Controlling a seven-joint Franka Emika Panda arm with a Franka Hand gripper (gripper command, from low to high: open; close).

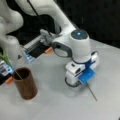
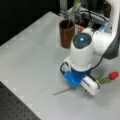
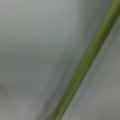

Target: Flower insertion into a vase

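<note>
Wrist view: green stem [image 3: 85,62] fills the frame close up, running on a diagonal from 7 o'clock to 1 o'clock over pale desk [image 3: 30,37]. No fingers show here.

In both front views the gripper [image 1: 75,83] [image 2: 76,81] is down at the desk, directly over a flower [image 2: 105,79] lying flat. Its long axis passes under the gripper: bare stem end [image 1: 92,93] pokes out at about 4 o'clock from the gripper in a front view; in a front view the stem tip [image 2: 61,91] leaves at 8 o'clock and the red bloom [image 2: 113,75] with leaves lies at 3 o'clock. Contact point sits mid-stem, nearer the bloom. Whether the gripper is spread or pinching the stem: cannot tell, the hand's body hides the fingers.

Vase [image 1: 25,83] [image 2: 67,33] stands upright, well apart from the gripper, at 9 o'clock of it in a front view. 1 green stem [image 1: 7,62] already leans in it.
</note>
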